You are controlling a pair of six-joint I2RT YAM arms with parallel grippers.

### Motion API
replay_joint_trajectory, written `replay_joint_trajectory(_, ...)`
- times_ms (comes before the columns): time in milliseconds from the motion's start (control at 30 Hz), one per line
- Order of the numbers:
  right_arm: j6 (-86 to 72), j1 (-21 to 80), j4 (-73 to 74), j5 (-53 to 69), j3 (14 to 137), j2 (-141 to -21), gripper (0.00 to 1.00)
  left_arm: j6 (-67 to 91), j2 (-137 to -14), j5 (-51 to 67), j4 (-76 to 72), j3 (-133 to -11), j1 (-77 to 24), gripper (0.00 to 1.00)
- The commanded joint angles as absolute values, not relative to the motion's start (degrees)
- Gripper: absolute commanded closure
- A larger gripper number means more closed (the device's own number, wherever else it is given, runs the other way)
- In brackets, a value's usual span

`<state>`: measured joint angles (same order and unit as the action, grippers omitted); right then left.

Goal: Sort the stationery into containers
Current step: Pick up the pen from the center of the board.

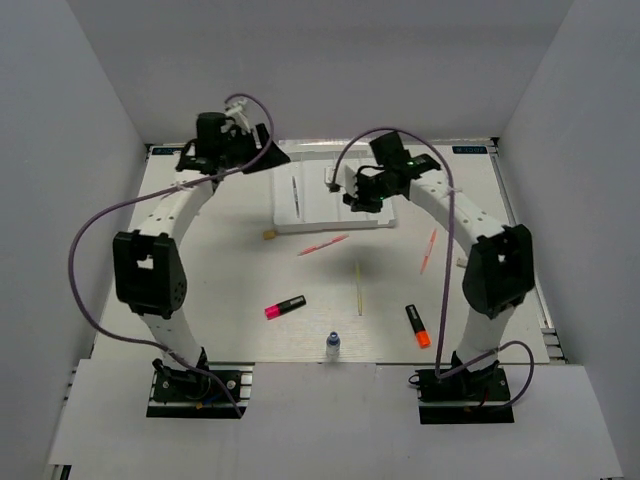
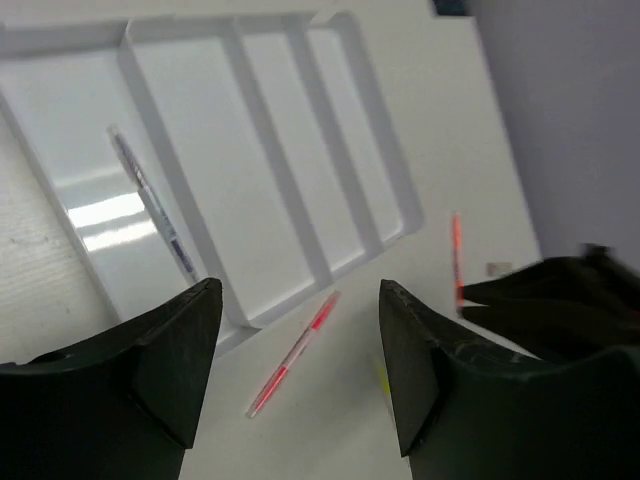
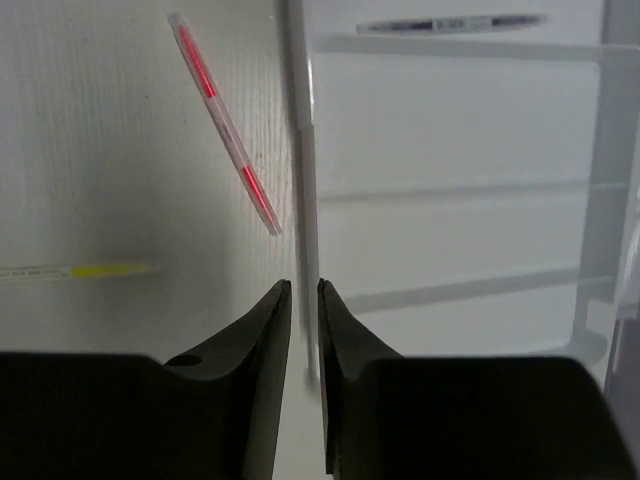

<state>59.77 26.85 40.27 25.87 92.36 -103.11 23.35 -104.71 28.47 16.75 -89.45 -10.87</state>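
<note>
The white divided tray point(image 1: 315, 215) lies at the back centre, with a dark grey pen point(image 1: 295, 192) in its widest compartment. My right gripper point(image 1: 350, 195) hangs over the tray, nearly closed and empty. My left gripper point(image 1: 270, 155) is open and empty above the tray's back left corner; in its wrist view the gripper point(image 2: 298, 290) frames a pink pen point(image 2: 295, 352) below the tray point(image 2: 200, 130). The pink pen point(image 1: 323, 245) lies just in front of the tray.
On the table lie a yellow pencil point(image 1: 360, 290), an orange pen point(image 1: 430, 250), a pink-ended highlighter point(image 1: 285, 307), an orange-ended highlighter point(image 1: 418, 325), a blue-capped bottle point(image 1: 333, 345) and two beige erasers point(image 1: 269, 235) point(image 1: 462, 262). White walls enclose the table.
</note>
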Motion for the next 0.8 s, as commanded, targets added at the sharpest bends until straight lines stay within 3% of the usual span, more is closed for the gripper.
replay_joint_trajectory(0,69.2,31.2,45.9,25.1,98.5,-109.7,0.79,24.0,-99.2,44.5,11.5,-87.1,-5.1,0.27)
replay_joint_trajectory(100,72.0,35.5,49.0,24.3,100.9,-114.1,0.84,29.4,-97.5,54.4,2.7,-81.1,-0.5,0.28)
replay_joint_trajectory(200,73.9,38.5,47.1,23.2,99.8,-116.1,0.81,33.7,-96.9,58.3,-4.0,-78.5,1.5,0.28)
replay_joint_trajectory(767,80.6,41.6,50.5,19.3,106.5,-126.9,0.68,33.5,-96.2,62.0,-6.5,-74.9,2.1,0.28)
